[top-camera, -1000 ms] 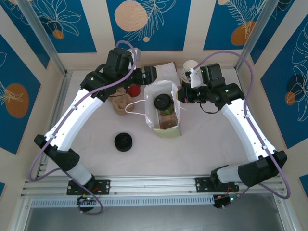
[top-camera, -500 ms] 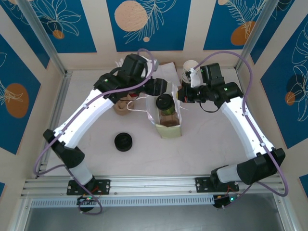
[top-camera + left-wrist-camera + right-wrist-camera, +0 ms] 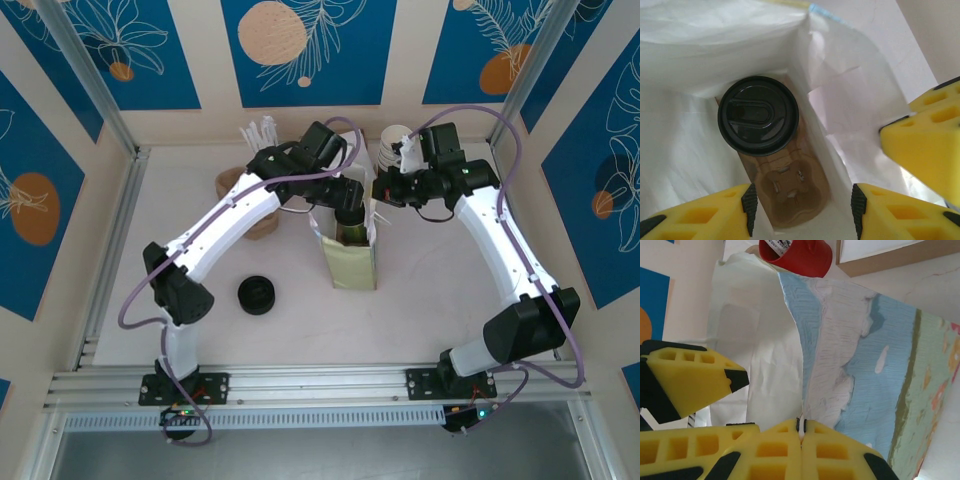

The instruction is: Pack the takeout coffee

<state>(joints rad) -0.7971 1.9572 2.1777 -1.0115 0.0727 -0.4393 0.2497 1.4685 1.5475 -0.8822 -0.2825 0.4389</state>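
The takeout coffee [image 3: 758, 115], a cup with a round black lid, stands inside the white paper bag [image 3: 850, 100] on a brown cardboard carrier [image 3: 790, 192]. From above, the coffee [image 3: 351, 232] sits partly under my left gripper [image 3: 345, 203], which hovers over the bag's [image 3: 352, 265] mouth. The left gripper [image 3: 802, 207] is open, its fingers apart above the carrier and touching nothing I can see. My right gripper [image 3: 801, 432] is shut on a thin white strip at the bag's [image 3: 765, 355] top edge, at the bag's right side [image 3: 383, 192].
A low black disc [image 3: 258, 295] lies on the table front left of the bag. A brown holder [image 3: 262, 222] and white sticks [image 3: 255, 133] stand at the back left, stacked white cups [image 3: 393, 146] at the back right. A red cup [image 3: 800, 255] stands behind the bag.
My left arm has swung right from the back left to above the bag's mouth, and its jaws have narrowed. The right gripper has kept its hold on the bag.
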